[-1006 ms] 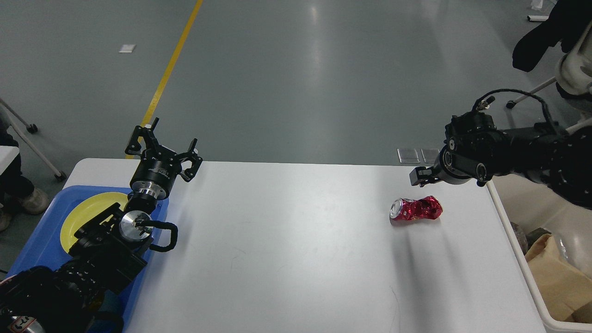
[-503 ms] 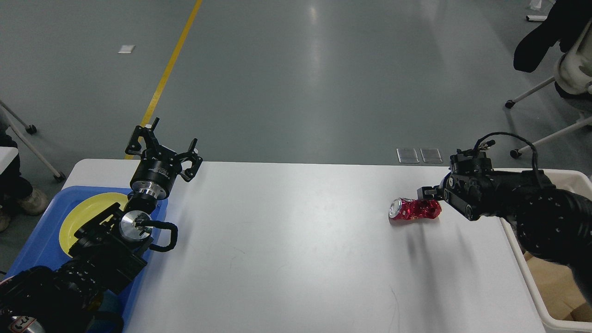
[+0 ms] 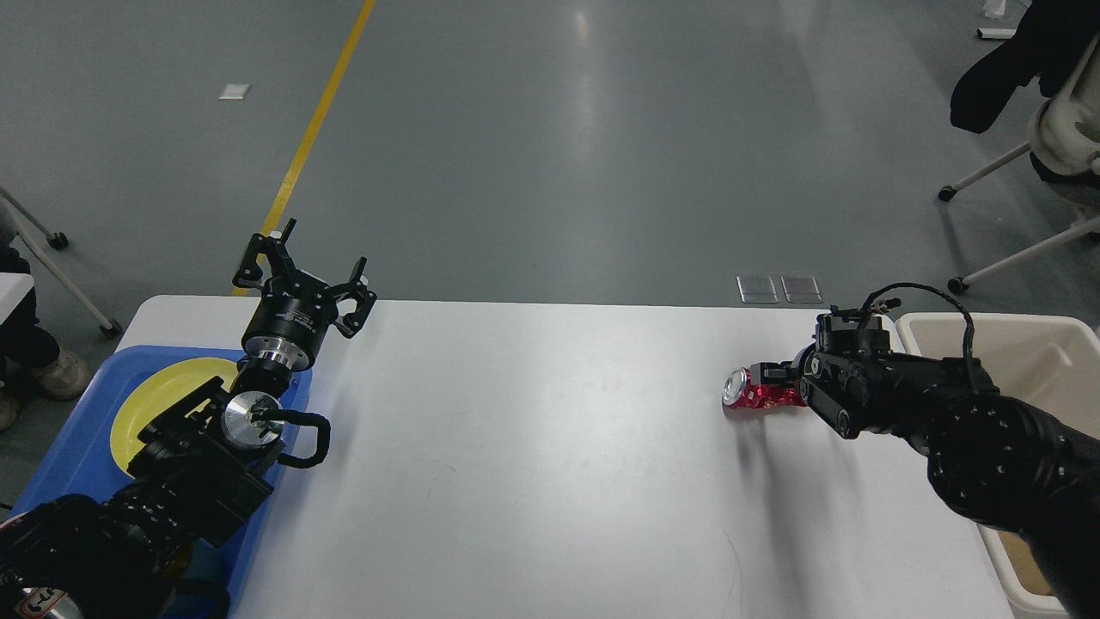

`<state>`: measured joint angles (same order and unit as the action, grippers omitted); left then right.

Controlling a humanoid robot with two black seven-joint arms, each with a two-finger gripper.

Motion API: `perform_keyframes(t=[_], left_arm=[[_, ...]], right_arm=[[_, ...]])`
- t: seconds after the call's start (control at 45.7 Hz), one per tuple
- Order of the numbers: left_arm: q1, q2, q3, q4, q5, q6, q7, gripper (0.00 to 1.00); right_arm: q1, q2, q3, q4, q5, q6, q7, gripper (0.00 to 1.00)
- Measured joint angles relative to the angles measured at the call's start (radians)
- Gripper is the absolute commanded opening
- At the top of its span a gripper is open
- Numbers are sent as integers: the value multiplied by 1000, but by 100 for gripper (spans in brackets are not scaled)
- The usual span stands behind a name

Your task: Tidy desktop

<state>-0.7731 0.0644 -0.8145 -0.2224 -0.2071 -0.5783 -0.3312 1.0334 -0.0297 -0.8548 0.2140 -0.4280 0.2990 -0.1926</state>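
Dropping from above the far right edge, the right gripper [image 3: 778,376] has come down in the last second onto the crushed red can [image 3: 760,391], which lies on its side near the right end of the desktop [image 3: 533,447]. A second ago it hung above and behind the can; half a second ago it had reached the can's right end; now its fingers lie along the can's upper side. They have not closed on it, but whether they straddle it I cannot tell, since the wrist hides the contact and the fingers read as one dark shape. The can has not shifted on the white surface.

The left gripper [image 3: 302,273] has not moved at all: it stands raised over the far left corner with its fingers spread wide and nothing between them, above the blue tray [image 3: 64,464] holding a yellow plate [image 3: 163,391].

For the tidying, this looks like the start of a grasp. The beige bin [image 3: 988,331] beside the table's right edge (now more covered as the arm lowered) seems the likely place for the can.
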Motion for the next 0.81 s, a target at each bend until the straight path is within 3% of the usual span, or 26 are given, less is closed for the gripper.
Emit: perform_keyframes(t=[0.284, 0.481, 0.569, 0.722, 0.809], left_arm=[[0, 0, 0, 0, 0, 0, 0, 97], [0, 0, 0, 0, 0, 0, 0, 97], [0, 0, 0, 0, 0, 0, 0, 97], [0, 0, 0, 0, 0, 0, 0, 97], [0, 0, 0, 0, 0, 0, 0, 97]], right_arm=[[-33, 24, 57, -36, 6, -3, 2, 96], [-63, 41, 70, -60, 91, -3, 2, 52], [-68, 45, 75, -71, 167, -3, 2, 44], [-70, 47, 77, -74, 238, 3, 1, 18], [-70, 47, 77, -74, 245, 9, -1, 8]])
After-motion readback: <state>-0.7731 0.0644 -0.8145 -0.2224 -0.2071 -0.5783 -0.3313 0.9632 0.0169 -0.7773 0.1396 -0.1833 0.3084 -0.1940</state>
